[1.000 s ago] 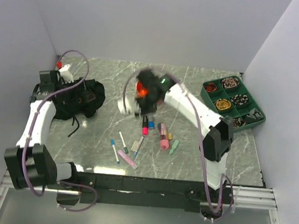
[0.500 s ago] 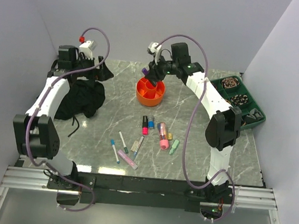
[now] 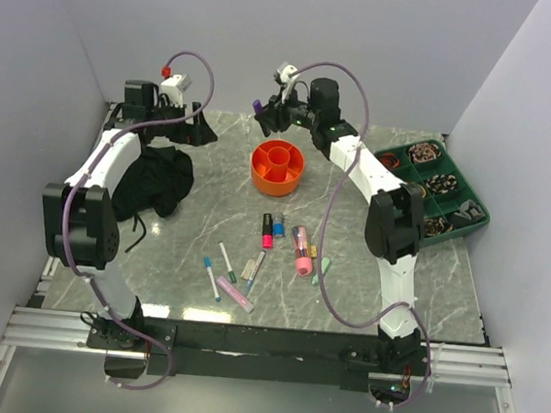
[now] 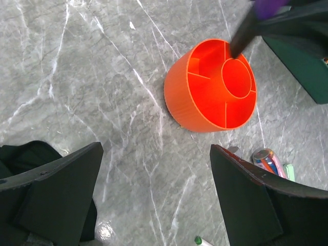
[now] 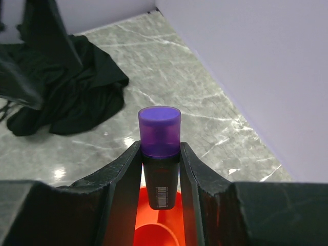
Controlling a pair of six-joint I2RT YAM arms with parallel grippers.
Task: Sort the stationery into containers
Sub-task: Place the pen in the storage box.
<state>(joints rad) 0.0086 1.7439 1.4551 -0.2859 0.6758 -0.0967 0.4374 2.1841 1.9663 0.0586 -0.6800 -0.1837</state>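
The round orange holder [image 3: 279,163] stands at the back middle of the table. My right gripper [image 3: 263,115] is shut on a black highlighter with a purple cap [image 3: 257,105] and holds it in the air above the holder's far left rim. In the right wrist view the highlighter [image 5: 160,174] stands upright between the fingers, with the holder [image 5: 174,225] below it. My left gripper [image 3: 202,131] is open and empty, high to the left of the holder [image 4: 215,87]. Several pens and markers [image 3: 267,231] and a pale green highlighter [image 3: 321,270] lie loose in front of the holder.
A black cloth bundle [image 3: 146,179] lies at the left, under my left arm. A dark green compartment tray [image 3: 432,187] with small items stands at the right edge. Pale walls close in the back and both sides.
My right gripper has risen and moved back from over the holder, still holding the highlighter. My left gripper has swung to the right, toward the holder.
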